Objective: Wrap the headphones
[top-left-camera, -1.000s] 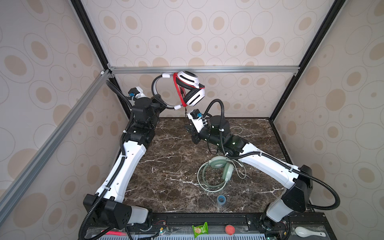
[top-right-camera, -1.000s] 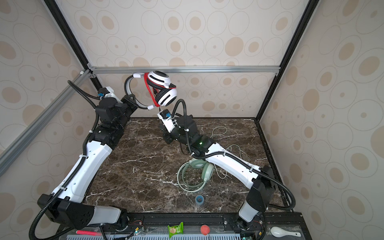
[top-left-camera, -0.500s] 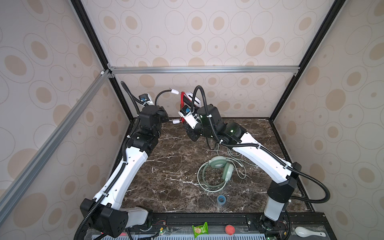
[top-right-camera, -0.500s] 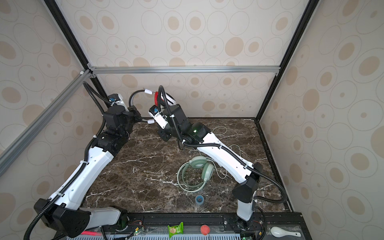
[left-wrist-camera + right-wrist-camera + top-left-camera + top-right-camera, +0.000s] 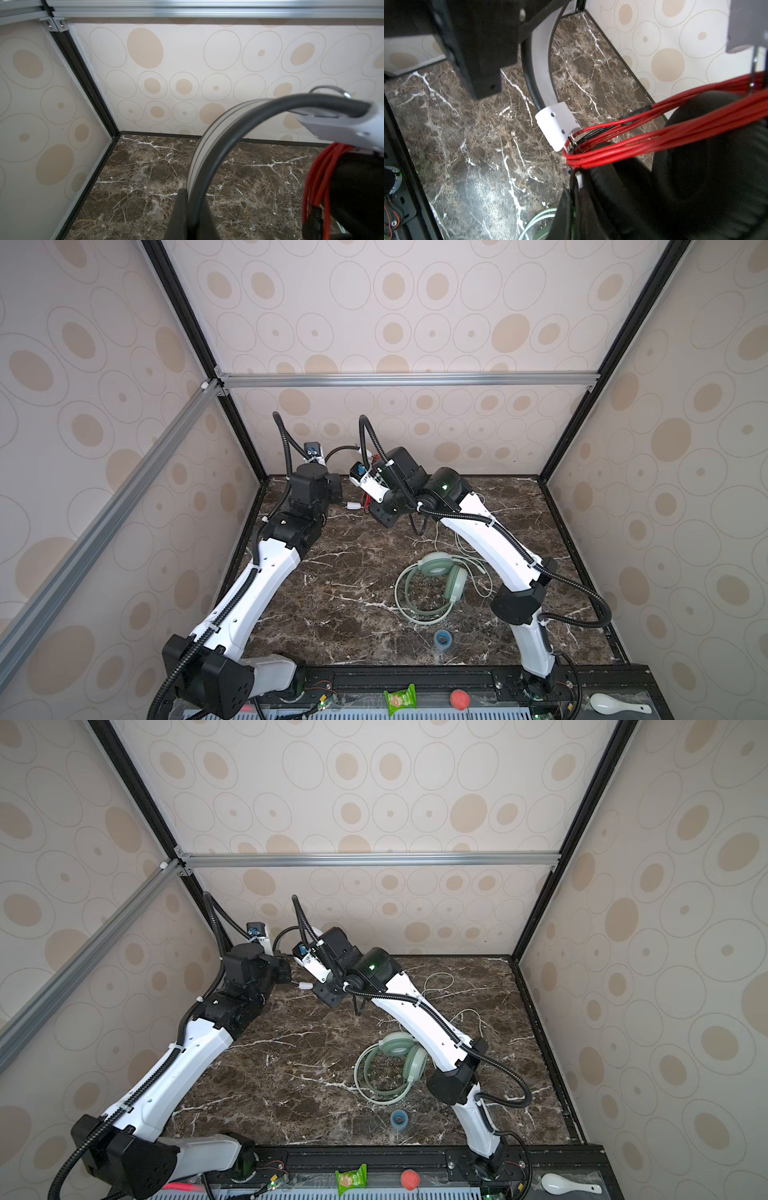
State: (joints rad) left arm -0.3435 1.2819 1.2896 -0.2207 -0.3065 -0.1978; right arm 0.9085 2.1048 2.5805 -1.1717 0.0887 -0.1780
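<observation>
Work looks half done: red cable [image 5: 664,133] coiled on white pair [image 5: 199,158], left jaws clenched on its headband [image 5: 542,62], right jaws on the cable; green pair [image 5: 436,568] lies unwrapped, far from both.

Desk [image 5: 353,572]: dark brown marble, white veins. Walls [image 5: 415,302]: cream, with beige ovals inside thin grey rings. Frame posts [image 5: 574,418] black, rails [image 5: 407,379] silver. Arms [image 5: 266,580]: white shells, black joints and hoses. White-and-black headphones [image 5: 209,141]: headband white outside with thin grey lines, black inside; black ear pads [image 5: 695,176]; red cable [image 5: 654,135]. Mint green headphones [image 5: 436,570], paler whitish-green cable [image 5: 420,619]. Blue tape roll [image 5: 444,639], green snack packet [image 5: 400,697], red ball [image 5: 459,699], white spoon [image 5: 611,703].
</observation>
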